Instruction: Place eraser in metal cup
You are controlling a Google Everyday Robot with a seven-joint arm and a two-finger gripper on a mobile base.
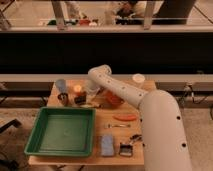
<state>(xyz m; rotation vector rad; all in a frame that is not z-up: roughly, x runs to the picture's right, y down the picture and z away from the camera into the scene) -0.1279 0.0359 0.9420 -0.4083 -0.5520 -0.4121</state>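
Observation:
The metal cup [63, 98] is a short dark grey cylinder at the table's back left, in front of a pale blue cup [61, 85]. My gripper [82, 97] hangs down from the white arm's wrist, well to the right of the metal cup and close above the table. A small dark block, apparently the eraser [79, 100], shows at the gripper's tip beside the cup. I cannot tell whether it is held or lies on the table.
A green tray [62, 131] fills the table's front left. An orange object [77, 89], a red bowl [114, 98], a white cup [138, 78], an orange stick-shaped item [125, 117], a pale blue block [107, 145] and a black-handled brush [125, 148] lie around. A yellowish object [90, 105] lies below the gripper.

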